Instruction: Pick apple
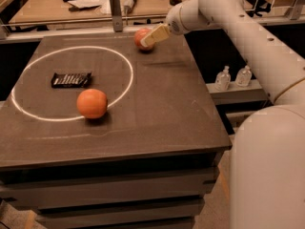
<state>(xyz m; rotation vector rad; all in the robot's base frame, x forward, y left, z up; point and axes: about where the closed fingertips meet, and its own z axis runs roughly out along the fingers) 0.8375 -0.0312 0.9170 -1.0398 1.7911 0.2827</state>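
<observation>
The apple is small, round and reddish, and sits at the far edge of the dark table, just outside the white circle. My gripper is at the apple's right side, its pale tip overlapping the fruit, reaching in from the white arm at the upper right. Part of the apple is hidden behind the gripper.
A larger orange fruit lies on the white circle's near rim, with a black packet inside the circle. A grey post stands behind the apple. Two small bottles stand on a shelf to the right. A cluttered bench is behind.
</observation>
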